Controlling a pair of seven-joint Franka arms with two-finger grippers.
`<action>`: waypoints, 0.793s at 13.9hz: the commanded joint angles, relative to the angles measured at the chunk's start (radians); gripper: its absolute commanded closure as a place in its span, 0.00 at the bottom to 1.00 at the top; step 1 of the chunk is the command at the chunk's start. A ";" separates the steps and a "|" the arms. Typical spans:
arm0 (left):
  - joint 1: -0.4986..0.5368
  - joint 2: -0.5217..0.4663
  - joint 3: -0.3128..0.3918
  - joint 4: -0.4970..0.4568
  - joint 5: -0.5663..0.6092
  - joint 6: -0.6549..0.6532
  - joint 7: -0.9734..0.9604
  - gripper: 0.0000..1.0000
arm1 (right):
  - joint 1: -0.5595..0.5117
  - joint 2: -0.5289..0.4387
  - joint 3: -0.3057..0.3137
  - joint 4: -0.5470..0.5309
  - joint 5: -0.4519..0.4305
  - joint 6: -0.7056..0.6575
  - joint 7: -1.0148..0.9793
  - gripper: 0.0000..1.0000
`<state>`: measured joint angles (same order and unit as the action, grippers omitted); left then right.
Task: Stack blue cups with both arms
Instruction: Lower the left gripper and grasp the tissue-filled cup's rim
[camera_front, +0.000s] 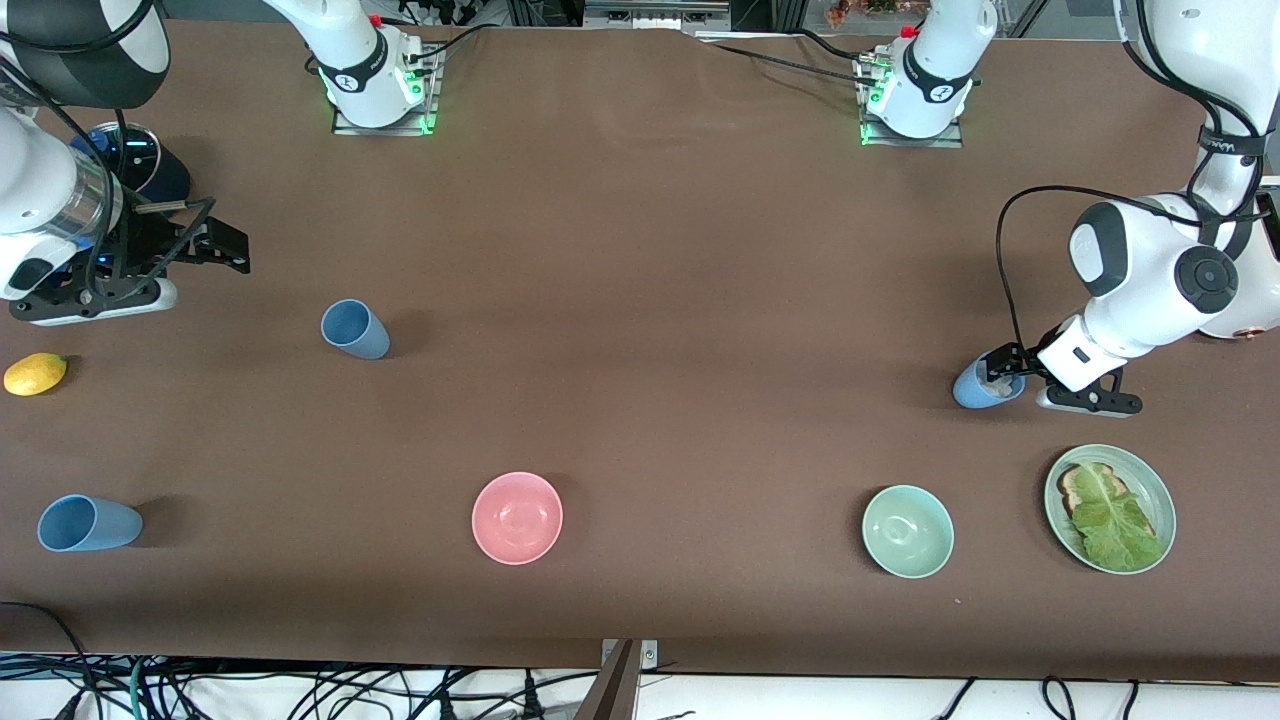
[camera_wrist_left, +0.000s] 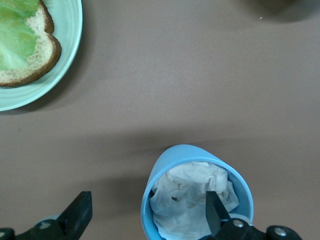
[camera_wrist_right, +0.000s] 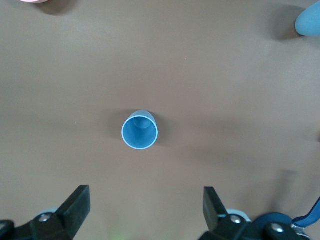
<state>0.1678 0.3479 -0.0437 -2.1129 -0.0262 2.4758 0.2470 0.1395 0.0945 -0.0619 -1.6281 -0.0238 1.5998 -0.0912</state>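
Front view: three blue cups are recorded. One cup stands upper left of the frame, a second cup sits lower left, a third cup right of centre, stuffed with white crumpled paper. Left gripper is spread wide, one finger inside that cup's rim, nothing clenched. Right gripper hangs released over the tabletop. Judgement: the wall should be pinched squarely before lifting, so tipping is avoided.
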 joint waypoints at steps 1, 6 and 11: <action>-0.004 0.017 0.002 0.001 0.005 0.040 0.020 0.00 | -0.003 -0.015 0.005 -0.015 -0.002 0.009 -0.015 0.00; -0.004 0.039 0.002 -0.001 0.005 0.075 0.020 0.30 | -0.003 -0.016 0.004 -0.016 -0.002 0.008 -0.015 0.00; 0.007 0.039 0.001 -0.013 0.002 0.075 0.021 1.00 | -0.003 -0.016 0.004 -0.015 -0.002 0.008 -0.015 0.00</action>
<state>0.1693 0.3903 -0.0431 -2.1134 -0.0262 2.5360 0.2480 0.1395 0.0945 -0.0618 -1.6281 -0.0238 1.5999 -0.0917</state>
